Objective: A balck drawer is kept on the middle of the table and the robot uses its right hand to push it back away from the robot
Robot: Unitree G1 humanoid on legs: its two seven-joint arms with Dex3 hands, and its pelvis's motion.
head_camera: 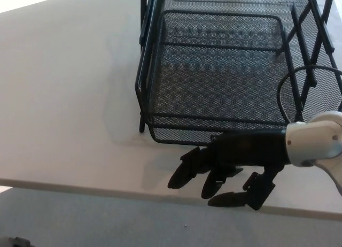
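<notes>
A white table (64, 97) is seen bearing a black mesh drawer (219, 76), positioned right of centre and reaching past the top edge. The right hand (230, 169) is placed against the drawer's near front edge, apparently in contact, though the exact touch is obscured. Its fingers (181, 176) are spread apart and nothing is held.

You're looking at office-like or lab test setup: plain white bench (64, 97), black wire-mesh desk drawer (219, 81) of paper-tray kind, grey floor (80, 220) below bench edge. Nothing more marks place.
</notes>
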